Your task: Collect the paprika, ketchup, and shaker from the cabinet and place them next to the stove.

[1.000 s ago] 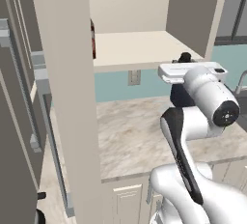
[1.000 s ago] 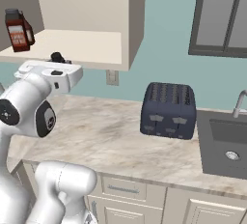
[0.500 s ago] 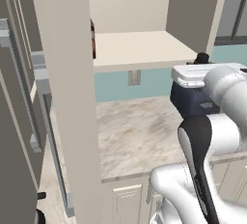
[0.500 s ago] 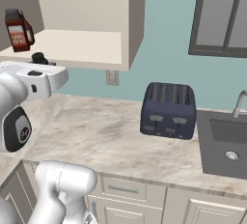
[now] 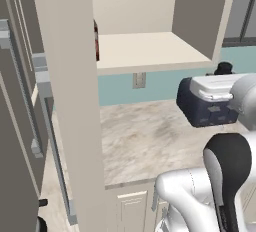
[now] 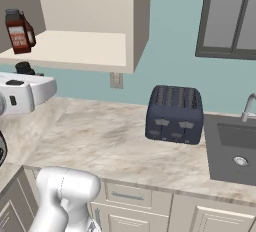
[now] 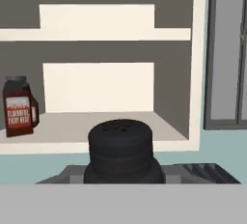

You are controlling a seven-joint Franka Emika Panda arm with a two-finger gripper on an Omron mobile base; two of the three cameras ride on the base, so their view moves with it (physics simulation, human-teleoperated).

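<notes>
The shaker (image 7: 120, 148), a stubby black cylinder with holes in its top, stands low and centred in the hand view with my gripper (image 7: 120, 172) shut on it, the fingers showing on either side of it. It also pokes up from the white hand (image 5: 223, 68) (image 6: 23, 68), out in front of and just below the open beige cabinet (image 5: 145, 51) (image 6: 80, 46) shelf. On that shelf's left end stands a dark red, grey-capped, pale-labelled container (image 7: 18, 106) (image 6: 18, 31), the paprika or the ketchup. The stove is out of view.
A dark ribbed toaster (image 6: 174, 113) (image 5: 200, 107) stands on the marble counter (image 6: 100, 136) under the cabinet's right end. A sink (image 6: 235, 148) lies at the far right, below a window (image 6: 230, 16). The cabinet's open door (image 5: 65, 86) juts forward on the left.
The hand with the shaker has drawn back from the cabinet shelf toward the base. The container on the shelf has not moved.
</notes>
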